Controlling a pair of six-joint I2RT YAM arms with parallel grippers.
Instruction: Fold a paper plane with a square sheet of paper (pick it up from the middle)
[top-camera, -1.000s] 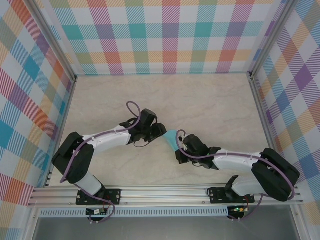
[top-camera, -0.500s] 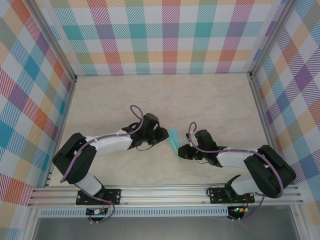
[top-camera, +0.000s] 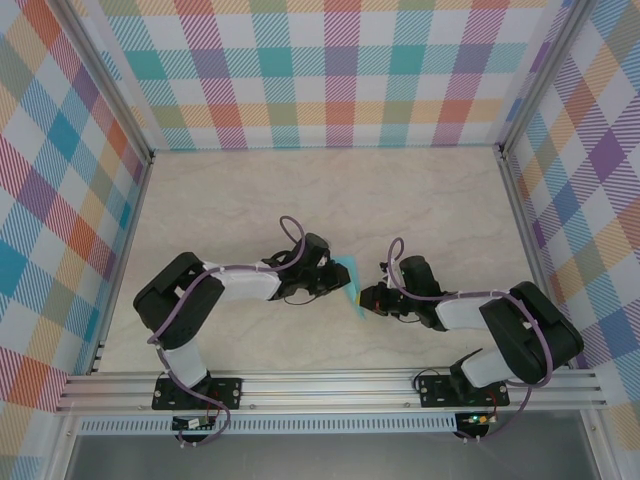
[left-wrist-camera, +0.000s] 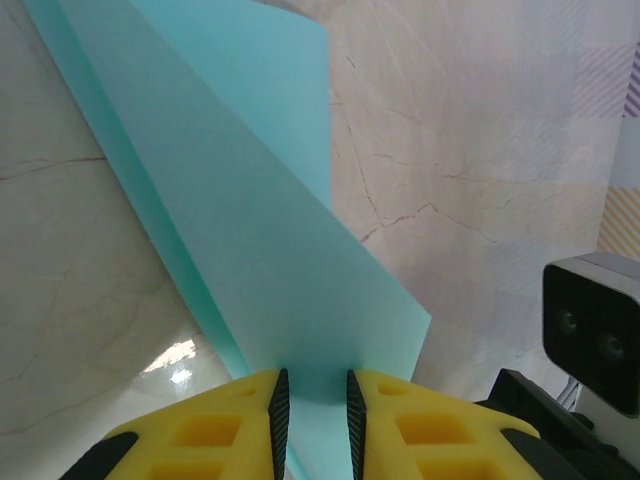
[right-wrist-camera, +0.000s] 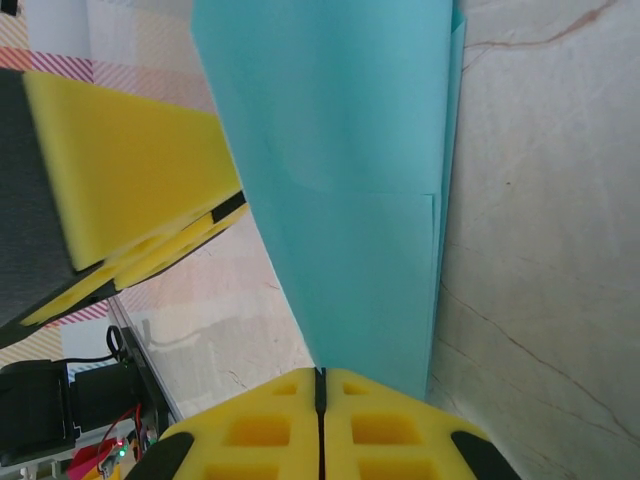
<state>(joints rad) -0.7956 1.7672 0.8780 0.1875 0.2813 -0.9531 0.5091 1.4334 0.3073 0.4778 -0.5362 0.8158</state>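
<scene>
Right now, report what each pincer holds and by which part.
Only one holds the folded turquoise paper: the left pincer is part open over it, and the right pincer pinches its narrowing end.

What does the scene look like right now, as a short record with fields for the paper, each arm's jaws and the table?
paper: light-turquoise folded paper, narrow, in overlapping layers
left jaws: part open over the paper
right jaws: closed on one edge, fingers pressed together
position: between the two arms, over the marble-pattern table
fold stage: partly folded; finished plane not confirmed
</scene>
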